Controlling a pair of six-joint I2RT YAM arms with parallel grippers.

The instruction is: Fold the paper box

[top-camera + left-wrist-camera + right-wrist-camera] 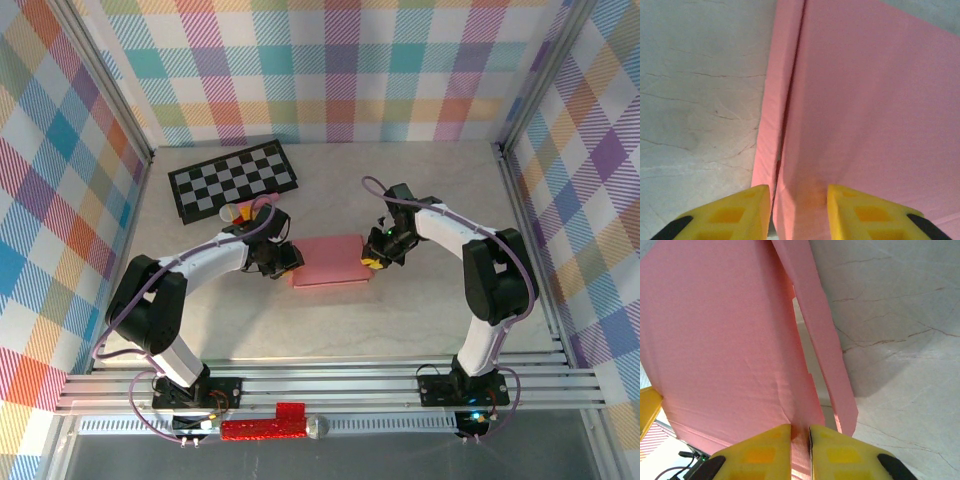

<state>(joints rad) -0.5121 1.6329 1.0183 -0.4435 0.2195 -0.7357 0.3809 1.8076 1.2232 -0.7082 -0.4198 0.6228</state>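
The paper box (330, 261) is a partly folded salmon-pink card box with raised walls, lying mid-table between the two arms. My left gripper (289, 258) is at its left end. In the left wrist view, that gripper (799, 212) is open, its yellow fingers (740, 215) apart astride a creased edge of the paper box (875, 110), with a narrow flap running beside the main panel. My right gripper (373, 262) is at the right end. In the right wrist view, this gripper (801, 447) is shut on the paper box (725, 340), pinching a thin edge while a long side flap (825, 340) hangs loose.
A black-and-white checkered board (232, 178) lies at the back left, with a small pink block (240, 213) just in front of it. Plaid walls enclose the marble table (430, 320) on three sides, and an aluminium rail runs along the near edge.
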